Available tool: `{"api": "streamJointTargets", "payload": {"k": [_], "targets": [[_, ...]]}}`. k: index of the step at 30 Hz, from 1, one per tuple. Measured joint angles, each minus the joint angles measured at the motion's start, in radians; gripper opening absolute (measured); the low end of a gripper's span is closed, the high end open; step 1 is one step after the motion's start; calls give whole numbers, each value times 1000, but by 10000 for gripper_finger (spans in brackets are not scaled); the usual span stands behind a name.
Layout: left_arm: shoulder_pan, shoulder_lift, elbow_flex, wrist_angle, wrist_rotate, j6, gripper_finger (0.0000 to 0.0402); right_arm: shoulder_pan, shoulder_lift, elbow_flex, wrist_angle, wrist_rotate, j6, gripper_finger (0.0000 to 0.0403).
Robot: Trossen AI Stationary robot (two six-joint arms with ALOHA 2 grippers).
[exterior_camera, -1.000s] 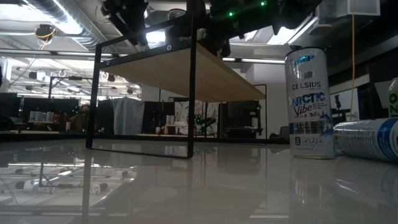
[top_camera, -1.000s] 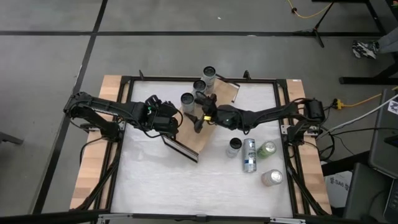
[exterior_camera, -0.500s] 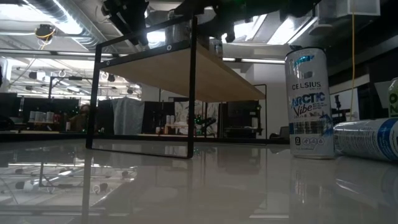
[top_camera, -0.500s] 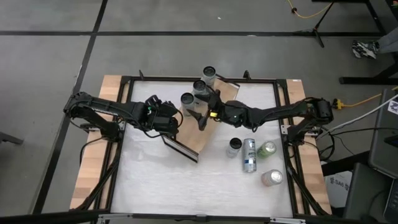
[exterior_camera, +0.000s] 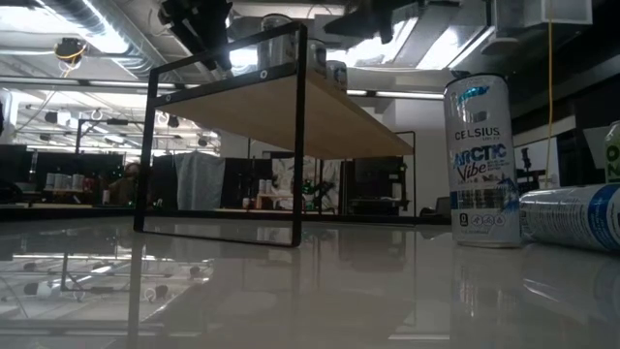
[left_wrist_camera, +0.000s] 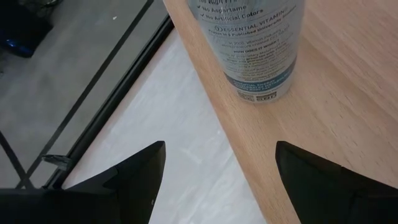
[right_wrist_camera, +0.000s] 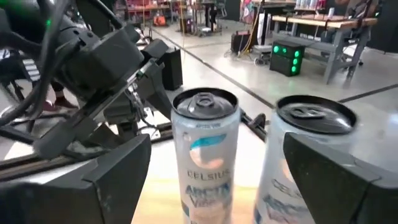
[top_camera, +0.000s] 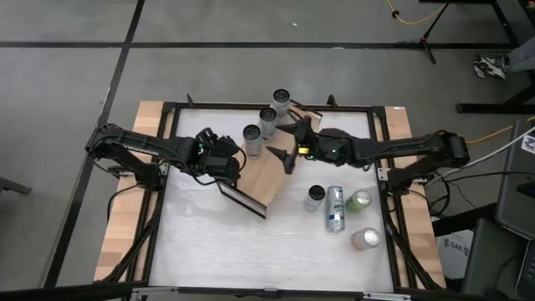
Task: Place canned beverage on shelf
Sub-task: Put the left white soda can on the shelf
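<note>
The shelf (top_camera: 272,163), a light-wood board on black frame ends, stands slantwise on the white table. Three canned beverages (top_camera: 267,119) stand upright in a row on its far part. In the right wrist view two of them (right_wrist_camera: 205,149) stand just beyond my open right gripper (right_wrist_camera: 217,180). My right gripper (top_camera: 282,144) hovers above the board, to the right of the nearest can (top_camera: 252,135), with nothing between its fingers. My left gripper (top_camera: 236,157) hangs open at the shelf's left edge, near that can's base (left_wrist_camera: 258,56), and touches nothing.
More cans are on the table to the right of the shelf: one upright (top_camera: 314,196), a silver one lying (top_camera: 335,209), a green one (top_camera: 359,201) and another upright (top_camera: 365,239). The low view shows the upright Celsius can (exterior_camera: 481,160) beside the lying one (exterior_camera: 572,218).
My right gripper has drawn back from the cans toward the table's right edge and risen, staying open. The three cans stand on the shelf where they were.
</note>
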Motion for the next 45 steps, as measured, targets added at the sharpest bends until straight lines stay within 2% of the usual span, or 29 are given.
{"api": "streamJointTargets", "payload": {"k": [3, 10, 17, 25, 35, 45], "targets": [[0, 0, 0, 12, 0, 0, 299, 0, -56, 0, -82, -11, 9, 356], [0, 0, 0, 25, 0, 3, 299, 0, -185, 0, -269, -116, 66, 356], [0, 0, 0, 25, 0, 3, 299, 4, -279, 0, -527, -229, 205, 356], [0, 0, 0, 24, 0, 3, 299, 123, -308, 0, -767, -238, 330, 356], [0, 0, 0, 24, 0, 3, 299, 256, -304, 0, -911, -234, 350, 356], [0, 0, 0, 24, 1, 3, 299, 296, -303, -72, -922, -231, 350, 356]]}}
